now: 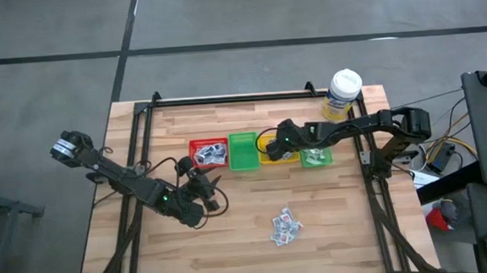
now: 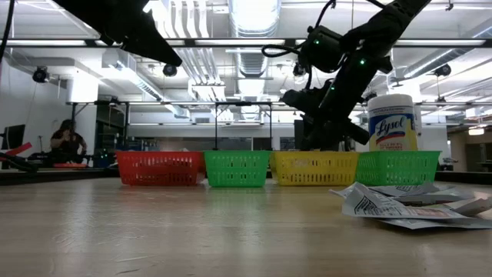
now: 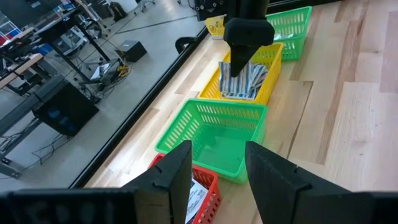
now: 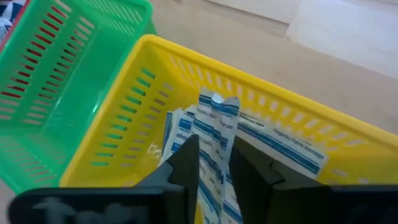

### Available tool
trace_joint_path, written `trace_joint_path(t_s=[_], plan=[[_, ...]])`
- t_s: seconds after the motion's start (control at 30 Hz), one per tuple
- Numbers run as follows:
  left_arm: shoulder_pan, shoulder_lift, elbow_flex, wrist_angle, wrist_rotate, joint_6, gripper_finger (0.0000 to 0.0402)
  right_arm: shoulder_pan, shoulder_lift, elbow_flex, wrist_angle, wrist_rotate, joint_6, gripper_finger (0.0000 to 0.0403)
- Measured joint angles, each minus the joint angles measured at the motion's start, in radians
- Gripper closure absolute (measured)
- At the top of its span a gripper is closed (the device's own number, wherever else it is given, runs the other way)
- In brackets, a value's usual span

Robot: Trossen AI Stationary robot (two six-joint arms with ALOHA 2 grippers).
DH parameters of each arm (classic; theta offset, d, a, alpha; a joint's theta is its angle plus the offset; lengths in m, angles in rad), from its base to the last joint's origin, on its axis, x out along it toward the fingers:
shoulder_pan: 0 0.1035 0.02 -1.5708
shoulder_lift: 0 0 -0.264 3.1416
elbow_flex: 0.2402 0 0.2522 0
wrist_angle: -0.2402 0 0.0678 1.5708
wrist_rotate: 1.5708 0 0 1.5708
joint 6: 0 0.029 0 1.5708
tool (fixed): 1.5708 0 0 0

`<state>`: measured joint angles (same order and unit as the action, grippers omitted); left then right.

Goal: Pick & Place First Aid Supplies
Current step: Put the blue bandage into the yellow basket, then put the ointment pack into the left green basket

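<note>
Four small bins stand in a row: red (image 1: 208, 153), green (image 1: 243, 152), yellow (image 1: 278, 154) and a second green (image 1: 317, 156). My right gripper (image 4: 214, 168) reaches slanting down into the yellow bin (image 4: 124, 124), its fingers slightly apart. A blue-striped white packet (image 4: 214, 121) stands between them, above other packets on the bin's floor (image 4: 280, 140). A loose heap of first aid supplies (image 1: 284, 225) lies flat on the wood nearer the front. My left gripper (image 3: 217, 165) hovers open and empty in front of the red bin (image 3: 202, 193). My right gripper has its fingers (image 4: 186, 165) on either side of the blue-striped packet's lower part (image 4: 214, 152), coming slanting down from above. The packet stands upright in the yellow bin. Whether the fingers touch it, I cannot tell.
A white-capped bottle with a yellow label (image 1: 342, 92) stands at the far right behind the bins. The red bin holds packets (image 1: 211, 158), and so does the right green bin. A black frame (image 1: 224, 97) runs along the table's far and side edges.
</note>
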<state>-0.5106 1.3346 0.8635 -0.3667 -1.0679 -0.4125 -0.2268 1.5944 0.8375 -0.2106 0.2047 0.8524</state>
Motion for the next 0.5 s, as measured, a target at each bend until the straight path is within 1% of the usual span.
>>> trace_joint_path(t_s=[0.13,0.23,0.37,0.5], plan=[[0.0,0.0,0.0,0.0,0.0,0.0,0.0251,0.0,-0.014,0.003,-0.049,-0.004,-0.006,0.0294],[-0.001,0.0,0.0,0.0,0.0,0.001,0.0251,0.0,-0.033,0.016,-0.102,-0.022,-0.022,0.0279],[-0.001,0.0,0.0,0.0,0.0,0.001,0.0251,0.0,-0.067,0.048,-0.213,-0.03,-0.026,0.0269],[-0.001,0.0,0.0,0.0,0.0,0.002,0.0251,0.006,-0.11,0.097,-0.355,-0.03,-0.019,0.0271]])
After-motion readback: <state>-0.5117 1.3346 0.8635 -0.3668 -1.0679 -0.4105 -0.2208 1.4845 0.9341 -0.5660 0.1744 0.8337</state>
